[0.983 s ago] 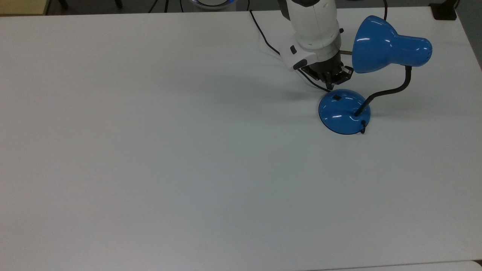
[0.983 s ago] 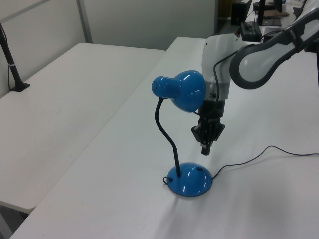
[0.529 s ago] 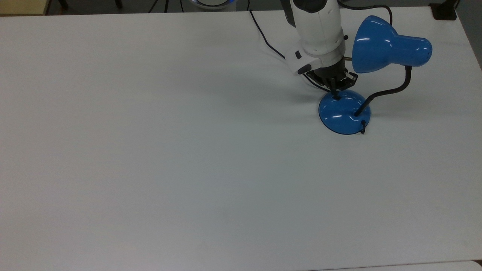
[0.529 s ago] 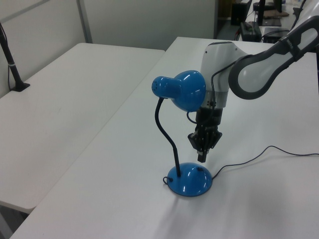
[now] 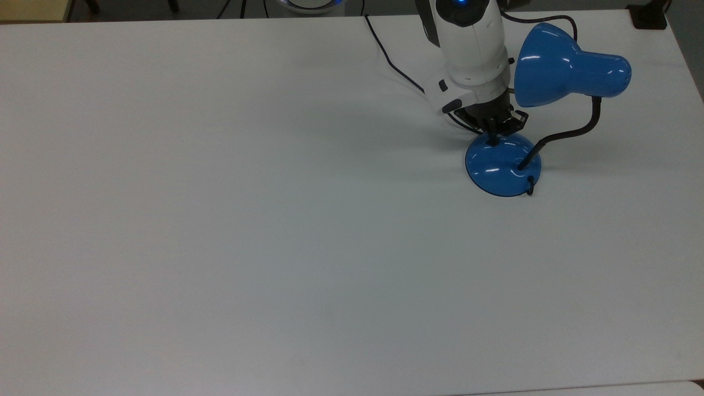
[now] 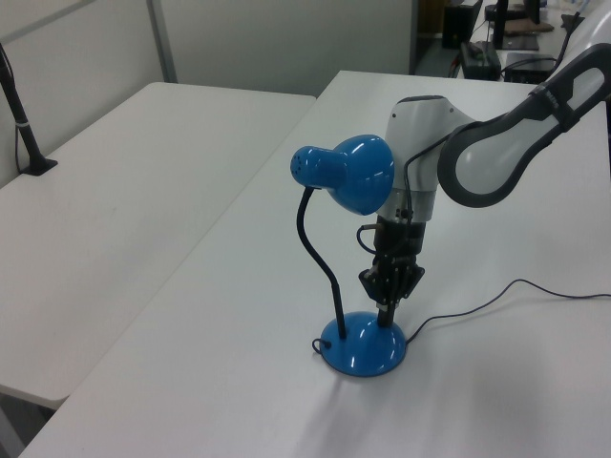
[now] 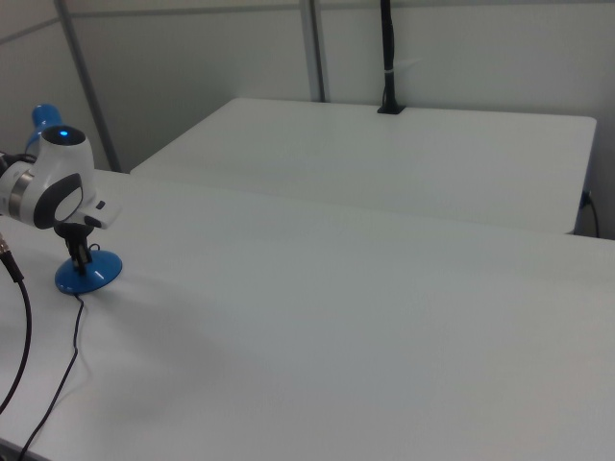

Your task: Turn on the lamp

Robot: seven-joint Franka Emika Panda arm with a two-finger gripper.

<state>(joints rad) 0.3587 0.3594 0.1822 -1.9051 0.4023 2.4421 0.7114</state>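
Wide white table point(image 5: 247, 247), bare across most of the top view's left and lower parts; open room there in every direction. Far edge along the top of the top view, right edge close beside the lamp's shade at the top view's right. A second white table point(image 6: 115, 210) at the left view's left, parted from the first by a narrow gap; in the right view the same neighbouring table point(image 7: 404, 154) beyond the near one, with a black post point(image 7: 388, 58) at its far edge.

Blue lamp point(image 5: 555, 71) in the far right corner of the top view, near both edges. Domed base point(image 5: 500, 165) flat on the table, black gooseneck point(image 5: 572, 132) rising from its right part and bending up to the shade, which faces the top view's left. In the left view, base point(image 6: 363, 345) low and central, shade point(image 6: 348, 172) above it, facing right toward the arm. Thin black cord point(image 5: 390, 55) trailing away over the table toward the far edge.

Gripper point(image 5: 493, 138) down on the upper left part of the base in the top view, tips touching the dome where the switch sits; in the left view, gripper point(image 6: 386, 320) pointing down at a slant onto the base's far right part, just below the shade. Fingers drawn together, nothing clasped between them. White arm point(image 6: 496, 143) reaching in from the left view's right; in the right view, arm point(image 7: 48, 187) above the base point(image 7: 88, 274) at far left.
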